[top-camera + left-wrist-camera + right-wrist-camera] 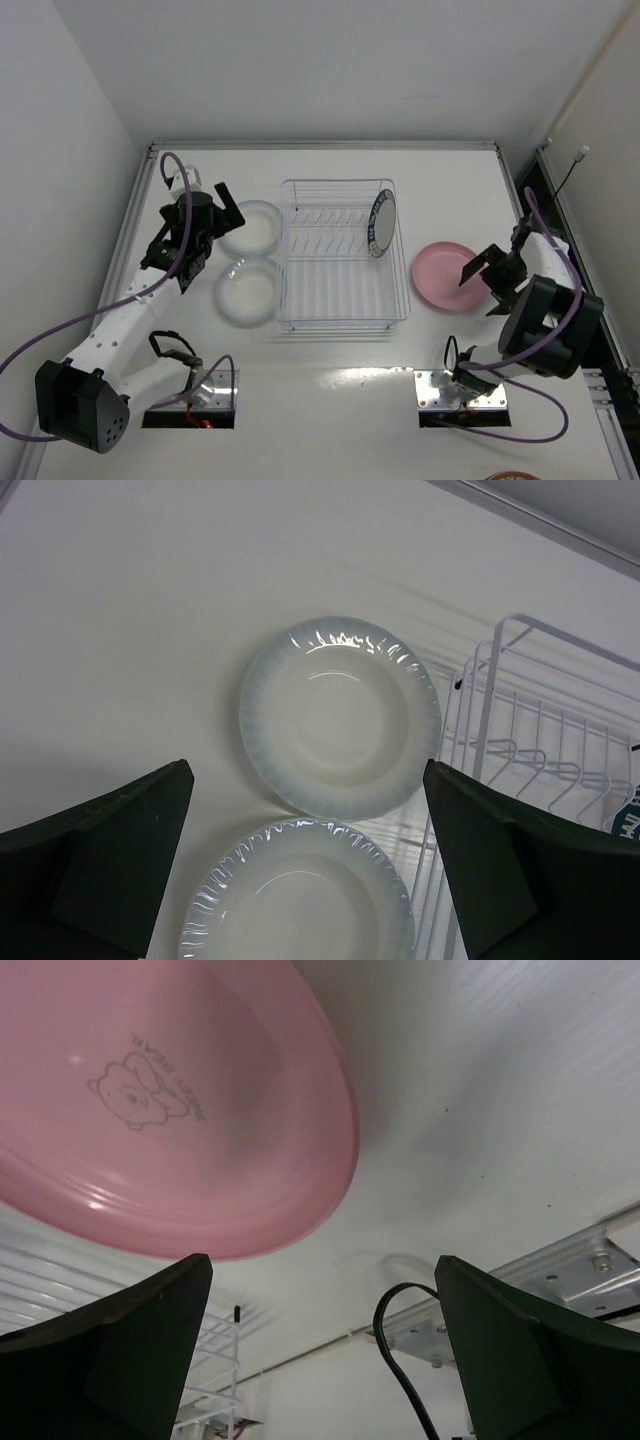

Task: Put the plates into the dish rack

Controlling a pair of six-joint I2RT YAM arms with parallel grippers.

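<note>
The dish rack (340, 290) stands mid-table, and a white plate with a dark patterned rim (381, 222) is upright in its right end. Two translucent whitish plates lie flat left of the rack, one farther (250, 227) (340, 715) and one nearer (246, 292) (300, 895), their rims touching. My left gripper (230, 207) (308, 770) hovers open above them, holding nothing. The pink plate (445, 276) (170, 1100) lies flat right of the rack. My right gripper (485, 287) (322, 1260) is open just beside the pink plate's near right rim, its fingers clear of the plate.
The rack's wire edge (545, 750) shows close to the right of the left gripper's right finger. A black cable (400, 1360) and a rack corner (215, 1360) appear in the right wrist view. Metal rails (330, 146) border the table.
</note>
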